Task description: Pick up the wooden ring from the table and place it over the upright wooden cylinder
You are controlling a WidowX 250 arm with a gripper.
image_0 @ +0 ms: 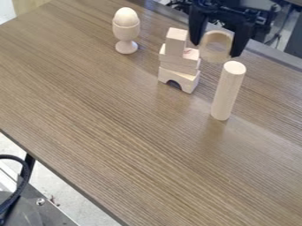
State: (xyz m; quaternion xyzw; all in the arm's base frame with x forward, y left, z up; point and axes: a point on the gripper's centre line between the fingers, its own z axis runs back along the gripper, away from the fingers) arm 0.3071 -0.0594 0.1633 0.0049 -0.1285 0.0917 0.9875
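The black gripper (218,50) hangs down near the top edge, right of centre, its two fingers closed against the sides of a pale wooden ring-shaped block (213,57) with a round hole. Left of it stands a small stack: an arch block (186,82) at the bottom, flat wooden blocks (179,66) above, and a small upright block (175,43) on top. In front and slightly right of the gripper, a tall wooden cylinder (227,95) stands upright. The ring block hangs in the air and touches nothing beneath it.
A wooden egg cup (126,33) holding an egg (126,16) stands at the upper left of the brown wood-grain table (118,132). The table's near edge runs diagonally across the lower left, with a black cable (24,176) beyond it.
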